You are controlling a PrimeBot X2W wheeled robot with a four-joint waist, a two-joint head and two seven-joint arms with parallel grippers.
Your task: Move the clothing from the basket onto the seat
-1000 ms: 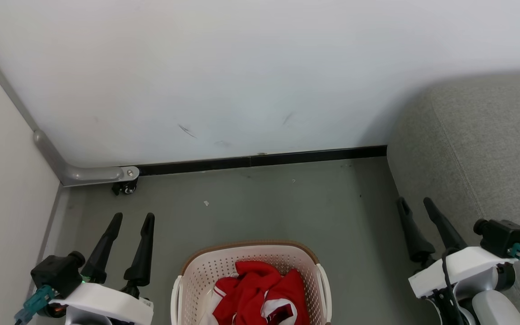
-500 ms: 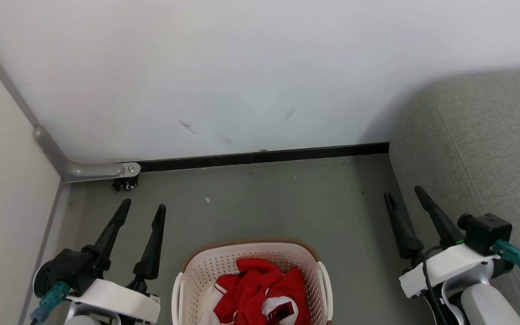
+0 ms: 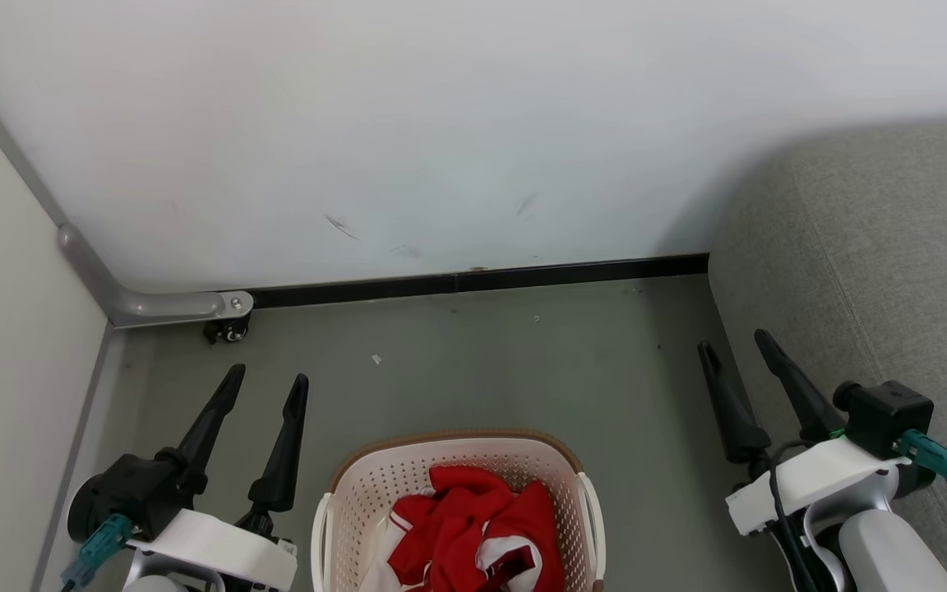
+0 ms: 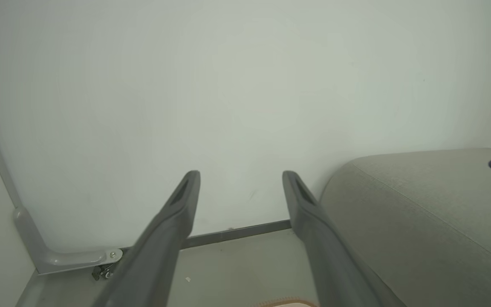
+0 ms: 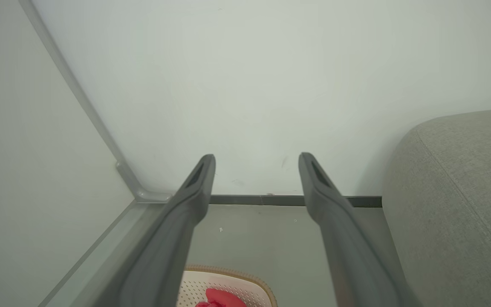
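A plain white wall (image 3: 441, 123) spans the far side. The large grey fabric-upholstered sofa (image 3: 876, 271) takes up the right. On the grey floor (image 3: 482, 362), near and central, stands the cream-white perforated plastic basket (image 3: 449, 436) with a brown rim. It holds the crumpled red clothing (image 3: 465, 534) with white trim. The left gripper (image 3: 268, 375) hovers left of the basket and the right gripper (image 3: 733, 341) beside the sofa's edge. Both have their fingers spread apart and empty.

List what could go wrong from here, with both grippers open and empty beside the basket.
1. The red, white-trimmed garments lie bunched in the cream perforated plastic basket; one grab may lift several, or snag and tip it.
2. The right gripper hangs beside the grey fabric sofa; swinging could brush it.
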